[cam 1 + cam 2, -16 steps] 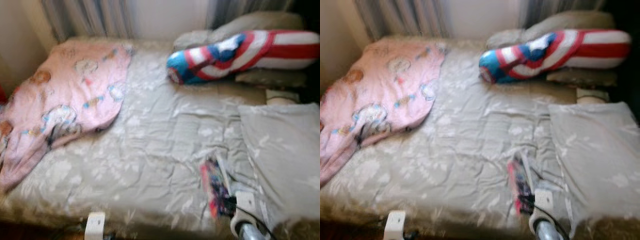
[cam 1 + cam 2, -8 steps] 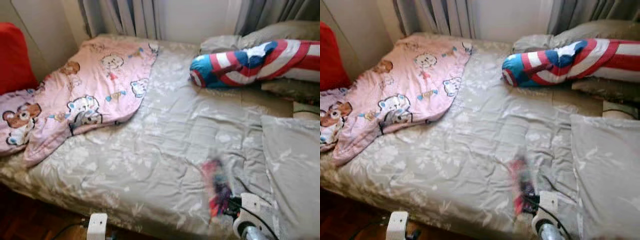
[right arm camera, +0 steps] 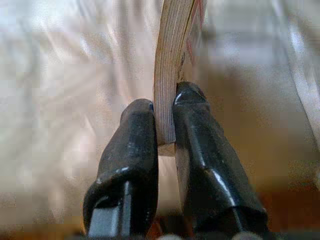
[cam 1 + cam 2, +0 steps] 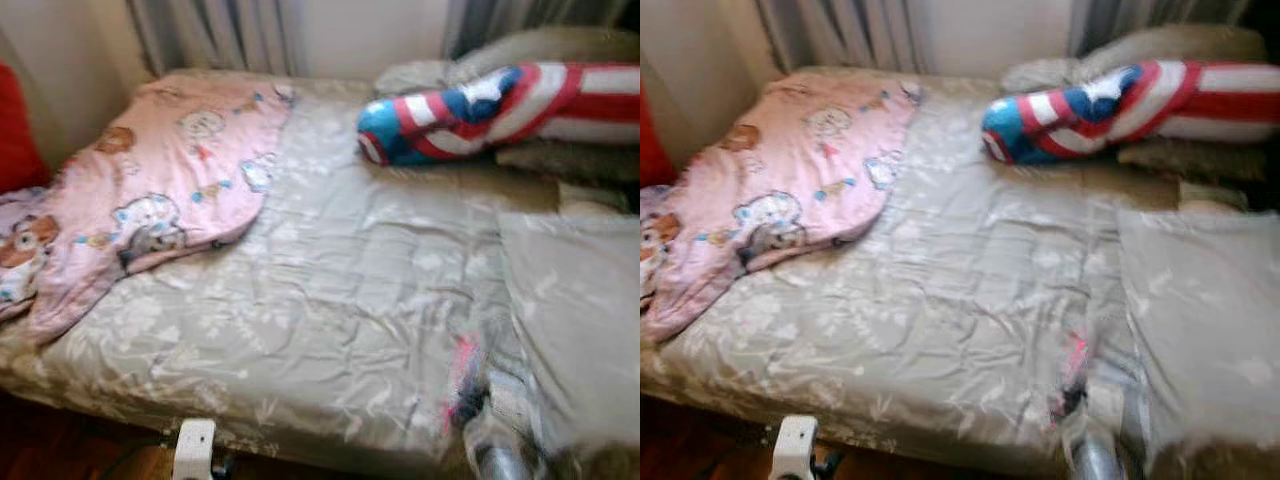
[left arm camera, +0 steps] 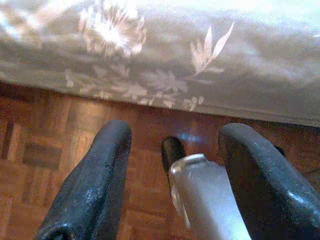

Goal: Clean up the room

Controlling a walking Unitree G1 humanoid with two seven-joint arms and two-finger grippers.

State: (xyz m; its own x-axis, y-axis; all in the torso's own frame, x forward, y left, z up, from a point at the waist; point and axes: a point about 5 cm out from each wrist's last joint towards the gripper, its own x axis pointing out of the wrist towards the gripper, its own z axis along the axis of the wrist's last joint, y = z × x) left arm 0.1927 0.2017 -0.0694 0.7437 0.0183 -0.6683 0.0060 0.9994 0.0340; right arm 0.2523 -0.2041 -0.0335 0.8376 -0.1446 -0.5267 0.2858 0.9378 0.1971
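Note:
A thin book with a colourful cover stands on edge over the near right part of the bed. My right gripper is shut on the book's lower edge, one black finger on each side. Blurred in the eye views, the right arm rises from the bottom edge beside the grey pillow. My left gripper hangs open with nothing between its fingers, above the parquet floor at the bed's front edge.
A pink cartoon blanket lies crumpled over the far left of the bed. A red, white and blue bolster rests against pillows at the head. Curtains hang behind. Something red stands at the left.
The camera has swung, shifting the whole picture. My right gripper and the book have moved a little right, closer to the grey pillow. The left arm still hangs low.

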